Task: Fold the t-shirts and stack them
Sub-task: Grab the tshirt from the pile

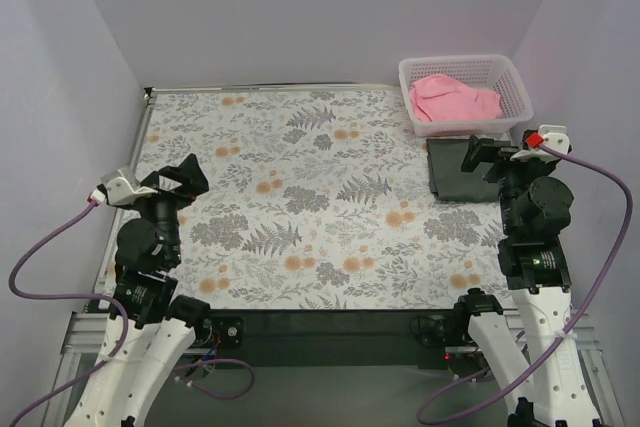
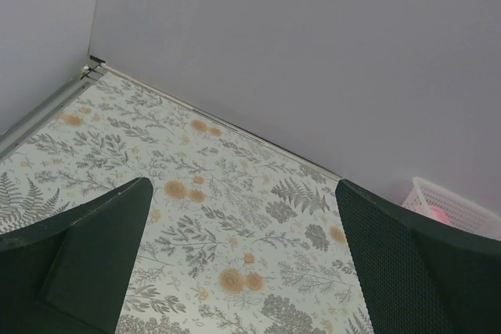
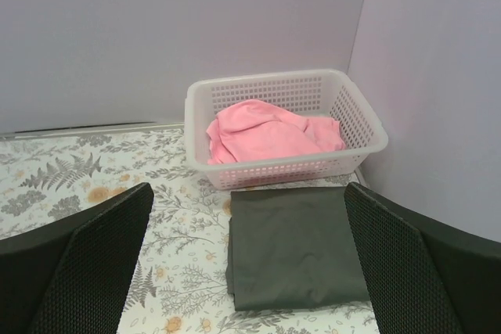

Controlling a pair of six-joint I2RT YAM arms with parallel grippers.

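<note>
A crumpled light pink t-shirt (image 1: 452, 99) (image 3: 270, 134) lies bunched inside the white mesh basket (image 1: 512, 79) (image 3: 274, 170) at the back right. Just in front of the basket, a dark green t-shirt (image 1: 455, 172) (image 3: 293, 244) rests on the cloth as a flat folded rectangle. My right gripper (image 1: 487, 157) (image 3: 246, 263) hovers above that green rectangle, open and holding nothing. On the left side my left gripper (image 1: 185, 179) (image 2: 243, 260) stands open over bare floral cloth, nothing between its fingers.
The floral-patterned table cloth (image 1: 300, 197) covers the whole table. Pale walls close it in at the back and on both sides. Purple cables loop from each wrist down past the arm bases at the near edge.
</note>
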